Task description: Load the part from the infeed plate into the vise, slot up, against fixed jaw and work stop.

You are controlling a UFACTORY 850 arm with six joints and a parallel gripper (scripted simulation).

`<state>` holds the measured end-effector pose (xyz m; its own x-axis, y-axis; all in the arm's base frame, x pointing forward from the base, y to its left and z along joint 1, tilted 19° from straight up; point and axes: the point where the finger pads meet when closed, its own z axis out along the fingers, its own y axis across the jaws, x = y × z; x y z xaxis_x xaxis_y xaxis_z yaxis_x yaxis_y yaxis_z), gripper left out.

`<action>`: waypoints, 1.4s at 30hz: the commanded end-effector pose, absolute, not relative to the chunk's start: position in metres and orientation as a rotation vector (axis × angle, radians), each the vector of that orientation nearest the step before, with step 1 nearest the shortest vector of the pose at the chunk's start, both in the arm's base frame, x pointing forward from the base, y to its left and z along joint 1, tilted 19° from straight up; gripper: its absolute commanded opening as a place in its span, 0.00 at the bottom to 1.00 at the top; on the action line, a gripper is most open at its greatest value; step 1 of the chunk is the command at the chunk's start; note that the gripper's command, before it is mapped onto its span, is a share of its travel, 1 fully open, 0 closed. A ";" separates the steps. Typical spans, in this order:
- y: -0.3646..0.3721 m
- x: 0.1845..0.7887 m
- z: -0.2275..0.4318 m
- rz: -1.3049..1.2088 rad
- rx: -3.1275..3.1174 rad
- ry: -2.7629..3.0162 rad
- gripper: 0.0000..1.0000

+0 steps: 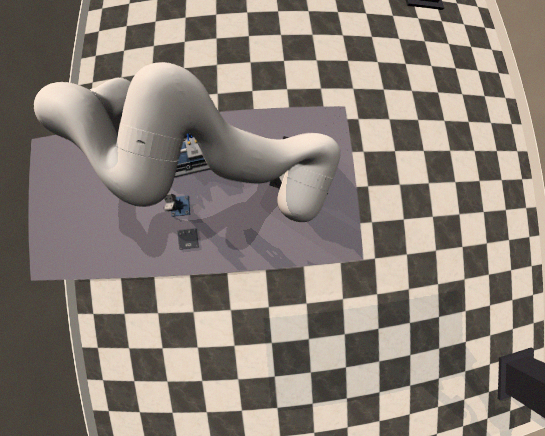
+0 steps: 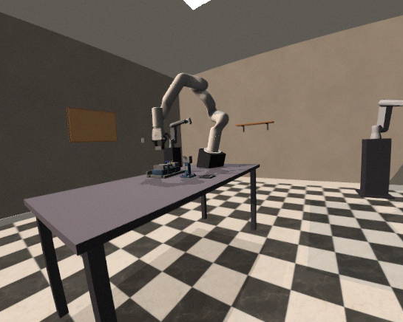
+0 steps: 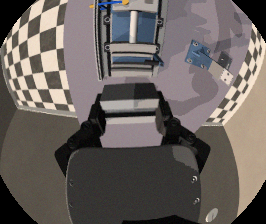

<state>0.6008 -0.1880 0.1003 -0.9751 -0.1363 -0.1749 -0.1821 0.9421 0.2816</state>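
Observation:
In the wrist view my gripper (image 3: 129,100) is shut on the part (image 3: 131,98), a grey block that spans the gap between the two dark fingers. Which face its slot is on I cannot tell. The open vise (image 3: 132,26) lies on the table beyond and below the part, with grey jaws and two low bars. In the exterior view the gripper (image 2: 158,145) hangs well above the vise (image 2: 164,170). In the top view the arm hides the gripper and most of the vise (image 1: 191,154). The infeed plate (image 1: 188,240) holds nothing.
The blue V-block (image 1: 182,205) stands between the vise and the infeed plate; it also shows in the wrist view (image 3: 200,54) and in the exterior view (image 2: 187,168). The arm's dark base (image 2: 211,159) sits at the table's far end. A second arm (image 2: 378,125) stands far right.

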 end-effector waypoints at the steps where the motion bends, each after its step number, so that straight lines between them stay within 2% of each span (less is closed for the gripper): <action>1: -0.195 0.602 0.099 0.451 -0.194 2.952 0.00; 42: -0.200 0.602 0.096 0.455 -0.146 2.960 0.00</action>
<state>0.6007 -0.1993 0.0951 -0.9853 -0.0740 -0.1541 -0.1171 0.9490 0.2926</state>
